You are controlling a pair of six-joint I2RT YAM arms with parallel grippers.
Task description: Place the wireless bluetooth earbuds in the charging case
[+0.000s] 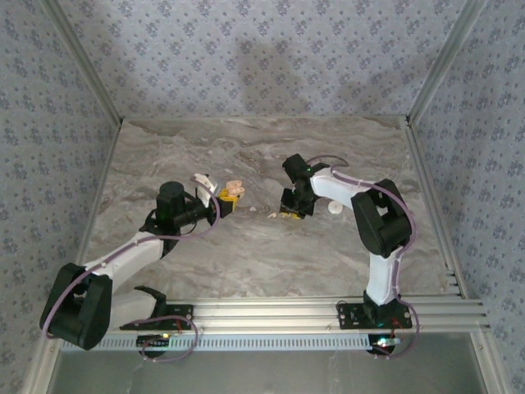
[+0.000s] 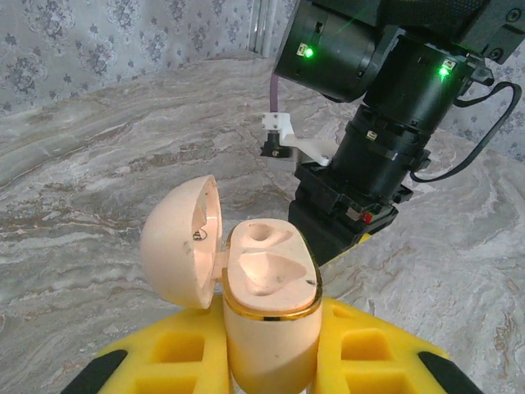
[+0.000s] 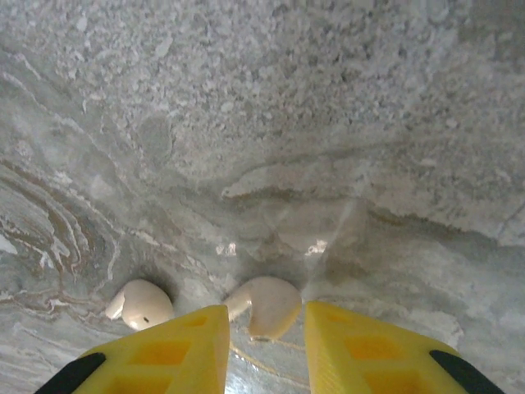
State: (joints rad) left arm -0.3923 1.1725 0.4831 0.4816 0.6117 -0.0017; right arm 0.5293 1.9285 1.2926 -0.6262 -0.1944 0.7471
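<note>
Left hand (image 2: 267,355) clamps case (image 2: 271,275) upright, lid open, sockets up for loading. Right hand (image 3: 264,318) straddles earbud (image 3: 267,300) near middle of surface (image 3: 328,123) for pickup; pinch unclear. Second earbud (image 3: 141,304) just beside.

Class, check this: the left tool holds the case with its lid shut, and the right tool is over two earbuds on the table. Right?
No: the lid is open, hinged back beside the case, as the left wrist view shows. The left tool does hold the case, and the right tool is over two earbuds on the table.
</note>
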